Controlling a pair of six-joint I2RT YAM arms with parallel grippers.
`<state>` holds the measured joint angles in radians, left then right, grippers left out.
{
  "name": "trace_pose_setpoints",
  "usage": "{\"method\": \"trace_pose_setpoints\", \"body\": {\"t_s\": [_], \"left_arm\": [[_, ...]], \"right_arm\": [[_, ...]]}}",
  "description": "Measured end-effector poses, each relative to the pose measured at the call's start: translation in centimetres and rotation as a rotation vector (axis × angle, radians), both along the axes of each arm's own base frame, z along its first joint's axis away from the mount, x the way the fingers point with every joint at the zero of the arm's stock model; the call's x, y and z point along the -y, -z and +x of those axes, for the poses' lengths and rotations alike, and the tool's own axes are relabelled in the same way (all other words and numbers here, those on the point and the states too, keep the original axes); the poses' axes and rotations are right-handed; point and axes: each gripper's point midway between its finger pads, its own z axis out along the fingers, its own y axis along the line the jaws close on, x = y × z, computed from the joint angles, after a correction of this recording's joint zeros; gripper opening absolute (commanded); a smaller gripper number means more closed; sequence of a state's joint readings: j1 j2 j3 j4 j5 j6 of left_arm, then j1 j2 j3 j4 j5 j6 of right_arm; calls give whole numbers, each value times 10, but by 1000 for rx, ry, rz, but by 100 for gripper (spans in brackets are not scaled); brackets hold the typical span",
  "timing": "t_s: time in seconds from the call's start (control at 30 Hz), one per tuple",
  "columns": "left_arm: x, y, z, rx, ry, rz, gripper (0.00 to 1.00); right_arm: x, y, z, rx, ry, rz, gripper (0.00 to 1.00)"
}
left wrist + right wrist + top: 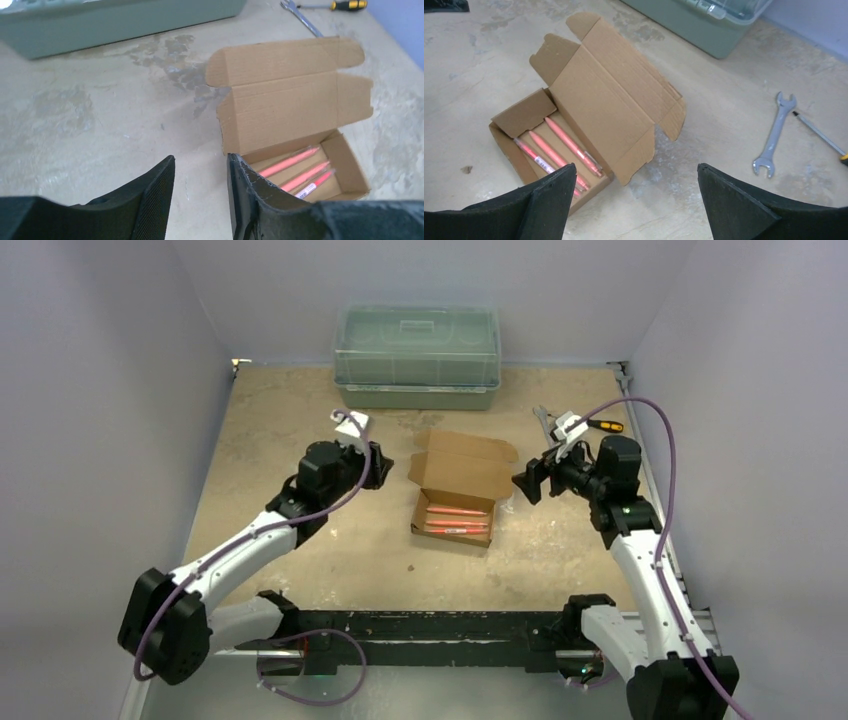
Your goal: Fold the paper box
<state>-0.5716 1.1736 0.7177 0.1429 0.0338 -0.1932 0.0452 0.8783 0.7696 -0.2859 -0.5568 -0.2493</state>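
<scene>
One open paper box (pixel 455 495) holding three pink pens (pixel 559 147) sits ahead-right of the left gripper (pixel 200 165) and ahead-left of the right gripper (pixel 636 170). Both are spread apart and empty. One wrench (pixel 774 132) lies ahead-right of the right gripper.

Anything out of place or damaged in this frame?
Nothing spilled or damaged. The paper box sits with its lid open, pink pens lying neatly inside. A wrench and a screwdriver lie loose on the table, right side, unrelated to folding.
</scene>
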Motion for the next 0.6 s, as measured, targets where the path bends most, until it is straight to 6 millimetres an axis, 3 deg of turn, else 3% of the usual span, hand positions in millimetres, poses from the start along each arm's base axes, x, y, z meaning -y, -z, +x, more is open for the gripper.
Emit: {"method": "trace_pose_setpoints", "body": {"t_s": [0.03,0.13,0.2,0.3,0.43,0.6], "left_arm": [[-11,-2,2,-9,-53,-49,41],[-19,1,1,-52,-115,-132,32],[-20,9,5,-101,-150,-172,22],[-26,26,17,-158,-201,-207,14],[-28,59,33,-231,-242,-233,11],[-10,96,40,-313,-189,-280,8]], "right_arm": [[-1,3,0,-11,-6,5,88],[1,6,3,-38,16,29,70],[8,5,7,-41,53,50,54],[20,4,16,-51,120,82,41],[32,19,27,-106,195,108,32],[33,51,34,-230,222,134,24]]}}
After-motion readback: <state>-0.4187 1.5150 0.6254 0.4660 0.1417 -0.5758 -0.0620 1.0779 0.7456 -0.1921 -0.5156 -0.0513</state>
